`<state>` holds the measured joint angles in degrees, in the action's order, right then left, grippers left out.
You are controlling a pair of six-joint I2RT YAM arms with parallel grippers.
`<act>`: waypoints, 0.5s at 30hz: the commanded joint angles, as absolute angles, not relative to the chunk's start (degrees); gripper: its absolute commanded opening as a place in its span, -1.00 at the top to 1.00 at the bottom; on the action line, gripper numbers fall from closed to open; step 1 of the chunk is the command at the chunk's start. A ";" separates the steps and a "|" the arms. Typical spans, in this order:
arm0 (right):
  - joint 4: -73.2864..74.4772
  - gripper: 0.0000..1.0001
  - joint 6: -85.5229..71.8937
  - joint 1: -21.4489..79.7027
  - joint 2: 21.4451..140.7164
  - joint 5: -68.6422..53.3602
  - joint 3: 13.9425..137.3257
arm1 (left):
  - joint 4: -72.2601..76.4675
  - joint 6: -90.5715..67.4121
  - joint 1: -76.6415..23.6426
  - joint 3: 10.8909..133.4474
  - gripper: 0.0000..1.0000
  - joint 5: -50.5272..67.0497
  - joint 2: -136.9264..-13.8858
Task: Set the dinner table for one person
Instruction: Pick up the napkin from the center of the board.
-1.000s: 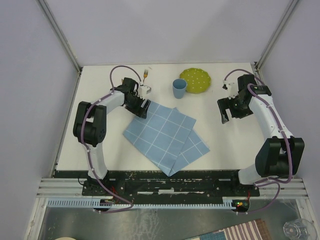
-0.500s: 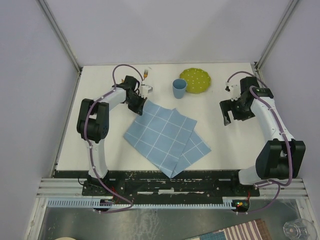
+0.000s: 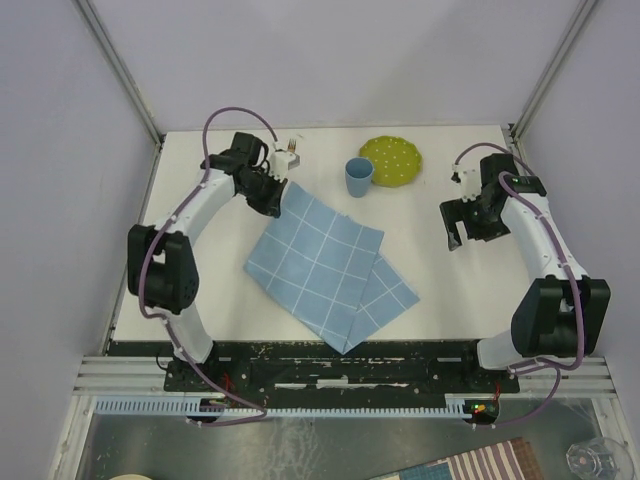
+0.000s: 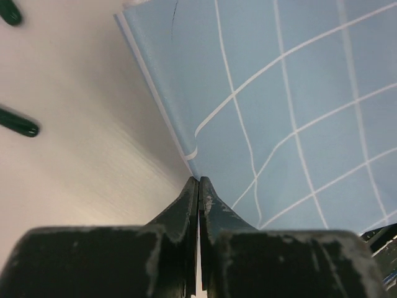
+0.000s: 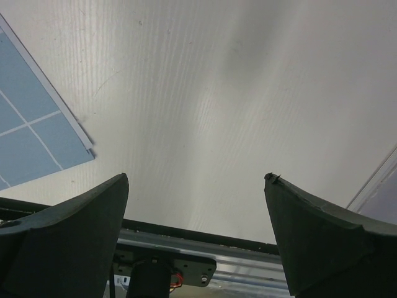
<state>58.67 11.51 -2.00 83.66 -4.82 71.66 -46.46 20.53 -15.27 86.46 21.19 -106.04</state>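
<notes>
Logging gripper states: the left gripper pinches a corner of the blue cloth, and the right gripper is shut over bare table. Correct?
One slip: the right gripper is open, jaws wide apart over bare table, as the right wrist view shows. The left gripper does pinch a corner of the cloth.

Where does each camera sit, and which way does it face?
Top external: above the near edge, looking down on the dinner table; both arms show.
Left wrist: faces down at a corner of the blue cloth; left gripper shows, jaws shut.
Right wrist: faces down at bare table; right gripper shows, jaws open.
All share the cloth.
</notes>
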 commanded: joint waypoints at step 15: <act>57.12 -0.98 9.92 -2.29 88.67 -3.96 77.51 | -44.10 18.12 -15.38 97.76 0.95 16.11 -81.94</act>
